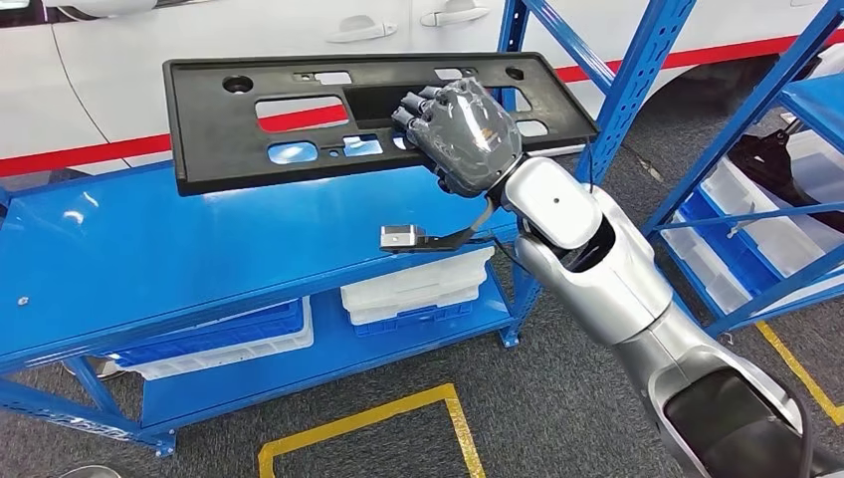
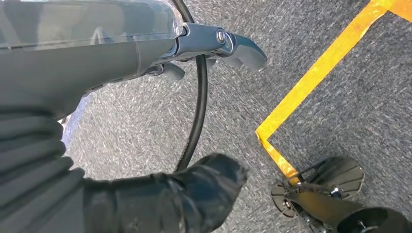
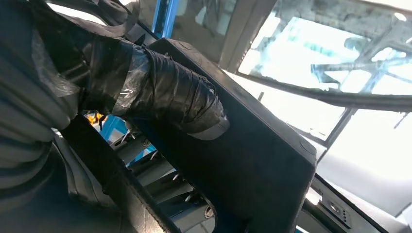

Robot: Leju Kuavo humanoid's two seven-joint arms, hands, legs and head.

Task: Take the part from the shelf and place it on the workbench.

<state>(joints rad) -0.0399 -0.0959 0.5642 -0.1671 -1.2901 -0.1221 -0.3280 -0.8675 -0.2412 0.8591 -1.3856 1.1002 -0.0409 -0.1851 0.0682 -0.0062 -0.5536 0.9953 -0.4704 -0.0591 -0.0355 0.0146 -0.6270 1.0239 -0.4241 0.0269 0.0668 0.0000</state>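
Gripping the part [image 1: 299, 119], a long black plastic panel pierced with several cutouts, the right hand [image 1: 460, 134] has its fingers [image 1: 416, 108] laid over the upper face near the panel's right end, and in the right wrist view the taped thumb [image 3: 165, 94] presses on the panel's underside [image 3: 252, 160]; the part seems tilted, its near edge at the back of the blue shelf [image 1: 149, 259] top, though whether it rests there or is just lifted clear I cannot tell; I judge the task to be early, the grasp made but the carry and the placing still to come, and no desk can be picked out from here; the left hand [image 2: 145, 53] hangs over grey carpet beside a yellow floor line [image 2: 311, 87], its fingers [image 2: 243, 48] stretched out and holding nothing; by count there is one part, one rack holding it and a second blue rack [image 1: 756, 199] to the right of it; on the lower level under the part sit two bins, a blue-and-white one [image 1: 229, 339] and a white stack [image 1: 418, 289]; behind the shelf stands one white car [image 1: 119, 80] with a red stripe.
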